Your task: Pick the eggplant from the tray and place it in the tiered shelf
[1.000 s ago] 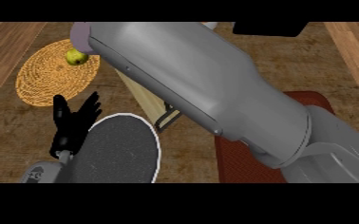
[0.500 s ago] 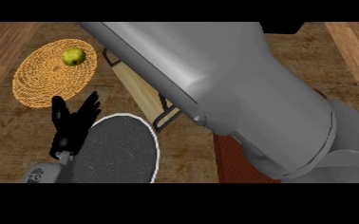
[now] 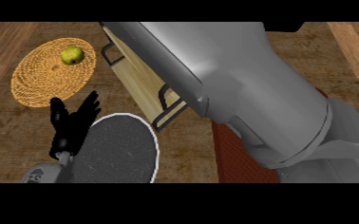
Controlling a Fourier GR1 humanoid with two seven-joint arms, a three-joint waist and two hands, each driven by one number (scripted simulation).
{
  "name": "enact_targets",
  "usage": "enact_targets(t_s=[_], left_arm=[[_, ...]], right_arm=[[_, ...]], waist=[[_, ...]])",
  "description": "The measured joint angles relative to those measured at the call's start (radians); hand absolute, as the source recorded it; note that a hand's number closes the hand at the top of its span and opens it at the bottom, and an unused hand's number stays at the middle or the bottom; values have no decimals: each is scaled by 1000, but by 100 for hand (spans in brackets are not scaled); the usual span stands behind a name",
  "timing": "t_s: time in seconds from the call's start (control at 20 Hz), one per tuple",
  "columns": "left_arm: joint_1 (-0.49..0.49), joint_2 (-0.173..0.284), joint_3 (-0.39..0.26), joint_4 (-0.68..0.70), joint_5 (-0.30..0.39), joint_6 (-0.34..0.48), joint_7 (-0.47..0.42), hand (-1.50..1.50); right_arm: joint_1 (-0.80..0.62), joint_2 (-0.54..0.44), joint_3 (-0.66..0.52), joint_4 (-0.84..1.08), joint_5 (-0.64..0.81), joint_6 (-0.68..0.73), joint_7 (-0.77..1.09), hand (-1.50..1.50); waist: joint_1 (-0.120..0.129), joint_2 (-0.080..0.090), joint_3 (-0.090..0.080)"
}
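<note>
The eggplant shows nowhere in the head view. My right forearm (image 3: 238, 76) fills the middle, running from the lower right up to the top edge, and its hand is out of sight. Under it lies the tiered shelf (image 3: 144, 78), light wood with a black wire frame, only its left part showing. A strip of the dark red tray (image 3: 235, 159) shows at the lower right, beneath the forearm. My left hand (image 3: 70, 123) rests at the lower left, open with fingers up, holding nothing.
A round woven mat (image 3: 42, 80) lies at the upper left with a green fruit (image 3: 71, 55) on it. A dark grey plate (image 3: 116, 152) with a white rim sits at the bottom, just right of the left hand. The counter is wood.
My right forearm has swung to the right, away from the woven mat, uncovering more of the shelf and hiding more of the tray. The left hand has stayed still.
</note>
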Motion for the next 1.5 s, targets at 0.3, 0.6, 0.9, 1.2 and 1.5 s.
enact_targets(t_s=[0.3,0.6,0.9,1.2,1.5], left_arm=[[6,-5,3,-21,2,2,16,0],[2,20,26,-26,14,-22,35,0],[22,12,30,-28,9,-28,20,0],[17,11,37,-26,2,-30,30,0],[16,5,44,-16,-2,-31,22,0]], right_arm=[[25,0,7,39,3,-15,-21,150],[47,0,11,79,12,-37,-42,150],[69,2,-10,102,24,-83,-86,150],[80,3,-1,89,20,-84,-84,150],[68,-1,-32,106,29,-132,-88,-150]], waist=[[0,2,0],[0,4,-1],[-5,5,0],[-2,4,0],[-12,3,1]])
